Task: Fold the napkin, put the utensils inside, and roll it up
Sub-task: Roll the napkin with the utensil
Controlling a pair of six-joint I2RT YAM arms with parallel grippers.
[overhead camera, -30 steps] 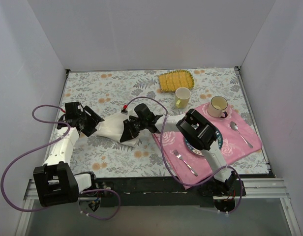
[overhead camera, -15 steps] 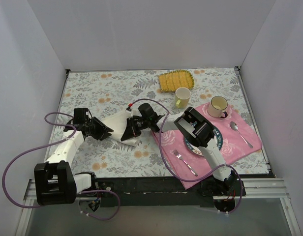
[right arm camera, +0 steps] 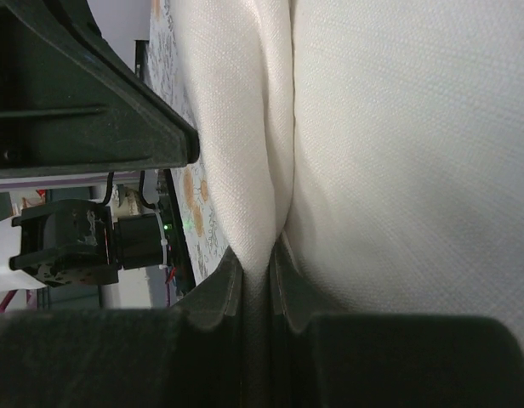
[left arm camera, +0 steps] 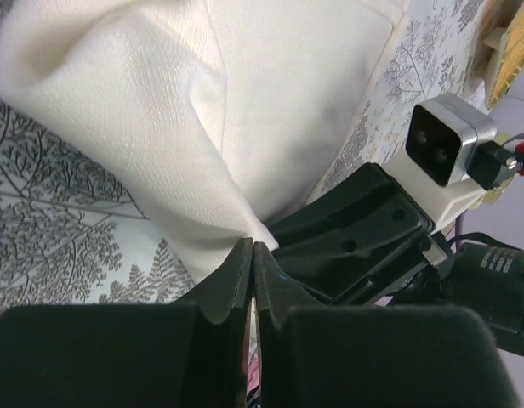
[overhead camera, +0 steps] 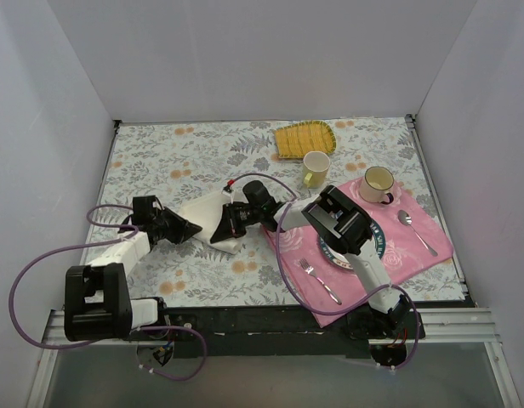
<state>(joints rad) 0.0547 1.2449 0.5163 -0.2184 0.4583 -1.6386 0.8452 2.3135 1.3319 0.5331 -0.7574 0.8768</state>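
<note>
**Both grippers pinch the napkin at mid-table.**
On the table (overhead camera: 160, 153), left of the pink placemat (overhead camera: 407, 255), your napkin (overhead camera: 202, 211) lies bunched between the two arms and is not yet folded flat. The left gripper (left arm camera: 252, 252) is pressed together on a ridge of cloth at the napkin's near edge. The right gripper (right arm camera: 257, 265) is nipped onto a fold close beside it, facing the left one. Holding both points, I'd judge, lets you draw the edge taut and lay it over into a clean fold.
</note>
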